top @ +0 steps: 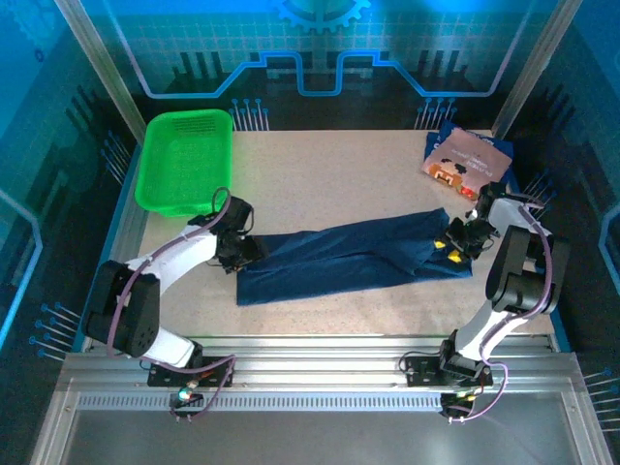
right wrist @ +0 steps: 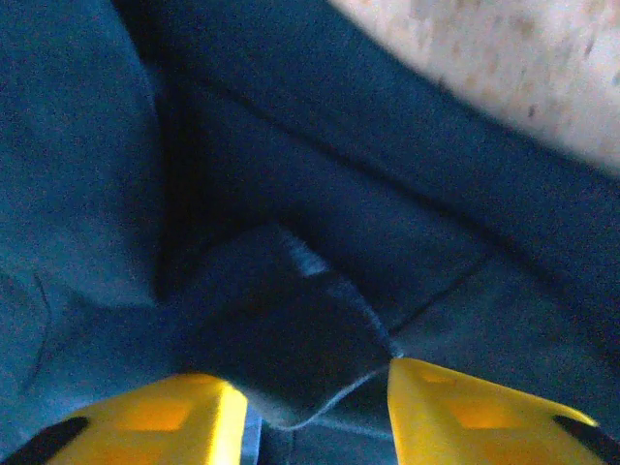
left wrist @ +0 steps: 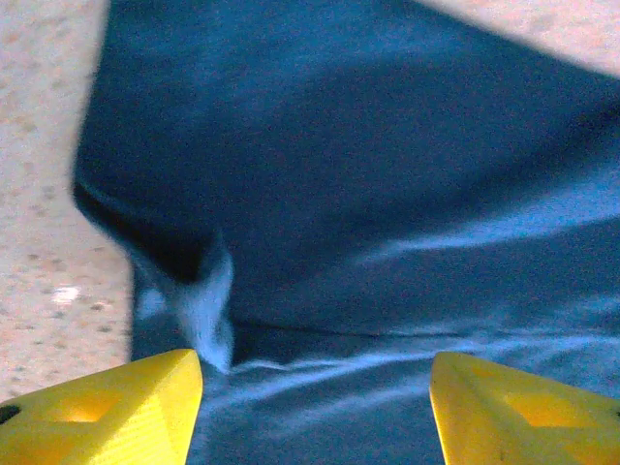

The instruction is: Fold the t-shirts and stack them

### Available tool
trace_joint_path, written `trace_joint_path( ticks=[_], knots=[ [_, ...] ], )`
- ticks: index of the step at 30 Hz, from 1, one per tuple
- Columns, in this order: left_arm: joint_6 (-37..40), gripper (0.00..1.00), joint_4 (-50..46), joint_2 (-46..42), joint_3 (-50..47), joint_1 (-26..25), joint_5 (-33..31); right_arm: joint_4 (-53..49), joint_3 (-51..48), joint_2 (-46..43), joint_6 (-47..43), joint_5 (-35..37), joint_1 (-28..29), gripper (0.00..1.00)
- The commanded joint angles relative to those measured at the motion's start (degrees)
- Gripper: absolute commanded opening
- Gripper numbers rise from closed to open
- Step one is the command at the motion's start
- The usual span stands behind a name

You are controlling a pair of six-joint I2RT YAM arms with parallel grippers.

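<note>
On the table point(top: 329, 194), across the middle: navy t-shirt point(top: 349, 254) drawn into a long band, axis running left to right, right end slightly farther back. In the far right corner: folded t-shirt point(top: 465, 160), pinkish print up, well apart. Over the band's left end, left gripper point(top: 242, 250), released, fingers point(left wrist: 116, 407) spread above cloth. Over the right end, right gripper point(top: 453, 242), likewise parted, loose flap between the tips, unpinched. One arm per end, equally near; probably calls for folding end toward end.
</note>
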Motion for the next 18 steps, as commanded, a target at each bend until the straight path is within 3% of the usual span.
trace_joint_path(
  ticks=[1,5,9,11,14,18],
  knots=[
    [-1.45,0.66,-0.45,-2.38,4.13,-3.85,-0.91,1.54,3.78,-1.06,-1.60,2.82,-0.46,0.54],
    [-1.02,0.67,2.87,-3.32,5.63,-7.58,0.47,-2.06,3.84,-9.32,-4.37,5.70,4.05,0.60],
    [0.16,0.69,9.51,-5.85,3.94,-9.86,2.18,-9.39,2.05,-17.45,-5.60,15.30,14.82,0.69],
    [0.48,0.70,11.64,-6.61,3.27,-10.08,3.26,-12.12,0.66,-19.49,-5.31,17.66,19.14,0.70],
    [2.26,0.71,13.66,-8.01,3.10,-10.59,4.02,-11.32,-3.42,-21.96,-6.36,15.07,26.54,0.69],
    [3.86,0.73,14.45,-10.05,2.90,-10.79,3.11,-9.89,-7.33,-18.29,-6.55,19.02,32.45,0.63]
  ],
)
